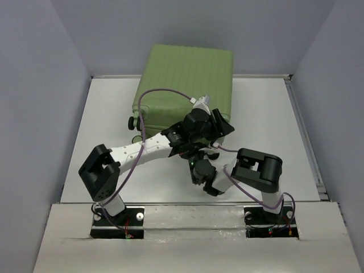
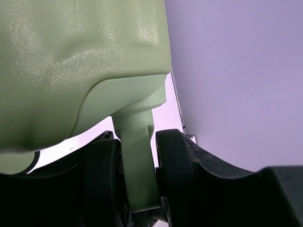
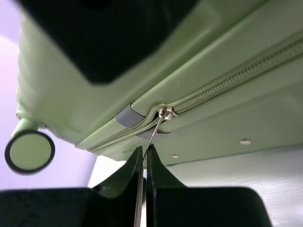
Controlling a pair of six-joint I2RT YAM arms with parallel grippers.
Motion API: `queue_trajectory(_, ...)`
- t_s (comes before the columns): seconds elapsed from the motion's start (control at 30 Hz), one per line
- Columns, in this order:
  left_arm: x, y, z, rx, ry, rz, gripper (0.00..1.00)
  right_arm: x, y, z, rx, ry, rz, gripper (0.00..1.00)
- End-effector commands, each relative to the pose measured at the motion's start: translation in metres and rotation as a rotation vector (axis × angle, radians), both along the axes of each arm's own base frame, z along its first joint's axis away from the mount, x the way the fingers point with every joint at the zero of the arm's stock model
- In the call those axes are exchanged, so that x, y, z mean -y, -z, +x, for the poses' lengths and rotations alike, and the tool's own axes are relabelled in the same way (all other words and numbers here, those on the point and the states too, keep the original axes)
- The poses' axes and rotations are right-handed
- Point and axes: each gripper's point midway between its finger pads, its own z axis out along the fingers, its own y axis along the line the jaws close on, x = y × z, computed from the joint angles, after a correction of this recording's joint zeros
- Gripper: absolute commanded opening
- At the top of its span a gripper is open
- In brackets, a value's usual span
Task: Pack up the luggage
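Luggage (image 1: 185,85) lies flat and closed at the middle of the tabletop's (image 1: 102,142) far edge, ribbed shell up.

- Left pincer (image 2: 138,189) at the near right corner, part-way apart around a corner wheel (image 2: 135,142). Looks clamped on it; contact itself is hard to see.
- Right pincer (image 3: 143,151) pressed together on the thin zipper pull (image 3: 154,132) on the side seam.

Handling, by judgement:
- Shell stiff, smooth and bulky, likely too wide and slick for a direct pinch.
- Best holds are the small parts: wheel stems, the pull, the lid edge.
- The pull is slight, so haul along the zipper (image 3: 227,78), not across it.
- Case may roll or slide when tugged, so brace it.
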Motion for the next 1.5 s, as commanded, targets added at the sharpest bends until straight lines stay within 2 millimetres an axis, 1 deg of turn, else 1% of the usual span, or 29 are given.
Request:
queue_trajectory(0.0, 0.069, -0.214, -0.119, 0.199, 0.431, -0.717, 0.17, -0.104, -0.094, -0.096, 0.347, -0.551, 0.101, 0.07)
queue_trajectory(0.03, 0.069, -0.213, -0.118, 0.228, 0.436, -0.703, 0.32, -0.094, -0.089, -0.093, 0.327, -0.516, 0.108, 0.07)
queue_trajectory(0.07, 0.069, -0.215, -0.117, 0.242, 0.44, -0.672, 0.67, -0.082, -0.088, -0.092, 0.317, -0.494, 0.111, 0.07)
queue_trajectory(0.1, 0.068, -0.217, -0.117, 0.265, 0.447, -0.643, 0.83, -0.074, -0.08, -0.091, 0.292, -0.483, 0.104, 0.07)
queue_trajectory(0.13, 0.069, -0.199, -0.112, 0.301, 0.462, -0.507, 0.91, -0.059, -0.061, -0.091, 0.252, -0.462, 0.062, 0.07)
queue_trajectory(0.17, 0.067, -0.2, -0.11, 0.338, 0.468, -0.452, 0.96, -0.051, -0.055, -0.09, 0.236, -0.447, 0.049, 0.07)
queue_trajectory(0.2, 0.064, -0.198, -0.105, 0.371, 0.468, -0.39, 0.99, -0.043, -0.05, -0.089, 0.217, -0.432, 0.043, 0.07)
queue_trajectory(0.23, 0.056, -0.216, -0.098, 0.433, 0.454, -0.36, 0.99, -0.031, -0.039, -0.088, 0.191, -0.41, 0.022, 0.07)
queue_trajectory(0.27, 0.045, -0.203, -0.092, 0.48, 0.458, -0.227, 0.99, -0.026, -0.034, -0.087, 0.178, -0.396, 0.012, 0.07)
queue_trajectory(0.3, 0.033, -0.214, -0.084, 0.519, 0.414, -0.182, 0.99, -0.021, -0.029, -0.086, 0.158, -0.386, 0.018, 0.07)
queue_trajectory(0.33, 0.007, -0.213, -0.077, 0.556, 0.379, -0.086, 0.99, -0.017, -0.021, -0.087, 0.144, -0.387, 0.001, 0.07)
queue_trajectory(0.37, -0.009, -0.218, -0.07, 0.582, 0.336, -0.046, 0.99, -0.015, -0.017, -0.087, 0.138, -0.385, -0.007, 0.07)
queue_trajectory(0.4, -0.026, -0.212, -0.064, 0.585, 0.297, 0.009, 0.99, -0.013, -0.013, -0.087, 0.131, -0.382, -0.013, 0.07)
queue_trajectory(0.43, -0.066, -0.225, -0.059, 0.603, 0.184, 0.049, 0.99, -0.01, -0.009, -0.084, 0.119, -0.372, -0.012, 0.07)
queue_trajectory(0.47, -0.095, -0.225, -0.046, 0.609, 0.098, 0.081, 0.99, -0.008, -0.005, -0.084, 0.112, -0.372, -0.023, 0.07)
queue_trajectory(0.5, -0.115, -0.194, -0.039, 0.564, 0.058, 0.147, 0.99, -0.007, -0.002, -0.084, 0.108, -0.371, -0.03, 0.07)
queue_trajectory(0.53, -0.16, -0.208, -0.04, 0.582, -0.055, 0.138, 0.99, -0.005, 0.0, -0.084, 0.102, -0.366, -0.031, 0.07)
queue_trajectory(0.57, -0.185, -0.189, -0.039, 0.544, -0.096, 0.191, 0.99, -0.004, 0.0, -0.085, 0.102, -0.368, -0.032, 0.07)
queue_trajectory(0.6, -0.216, -0.152, -0.024, 0.484, -0.181, 0.288, 0.99, -0.003, 0.002, -0.086, 0.098, -0.372, -0.038, 0.07)
queue_trajectory(0.63, -0.247, -0.137, -0.037, 0.449, -0.218, 0.342, 0.99, -0.001, 0.003, -0.086, 0.096, -0.373, -0.042, 0.07)
queue_trajectory(0.67, -0.266, -0.104, -0.037, 0.389, -0.254, 0.418, 0.99, 0.0, 0.004, -0.087, 0.094, -0.374, -0.045, 0.07)
queue_trajectory(0.7, -0.29, -0.086, -0.048, 0.341, -0.297, 0.472, 0.99, 0.001, 0.005, -0.087, 0.09, -0.373, -0.042, 0.07)
queue_trajectory(0.8, -0.317, -0.04, -0.059, 0.248, -0.352, 0.566, 0.99, 0.004, 0.006, -0.087, 0.088, -0.369, -0.046, 0.07)
queue_trajectory(0.83, -0.33, -0.035, -0.06, 0.241, -0.406, 0.591, 0.99, 0.005, 0.005, -0.087, 0.092, -0.369, -0.052, 0.07)
queue_trajectory(0.87, -0.337, -0.018, -0.063, 0.201, -0.418, 0.636, 0.99, 0.005, 0.003, -0.088, 0.096, -0.371, -0.049, 0.07)
queue_trajectory(0.93, -0.337, -0.009, -0.062, 0.182, -0.41, 0.654, 0.99, 0.005, -0.001, -0.089, 0.113, -0.381, -0.062, 0.07)
queue_trajectory(1.17, -0.309, -0.001, -0.036, 0.184, -0.337, 0.66, 0.99, 0.006, -0.003, -0.094, 0.137, -0.408, -0.091, 0.07)
queue_trajectory(1.33, -0.325, 0.005, -0.016, 0.181, -0.426, 0.743, 0.99, 0.006, -0.002, -0.097, 0.145, -0.426, -0.107, 0.09)
queue_trajectory(1.47, -0.326, 0.006, -0.004, 0.193, -0.44, 0.748, 0.99, 0.005, -0.001, -0.098, 0.149, -0.436, -0.116, 0.13)
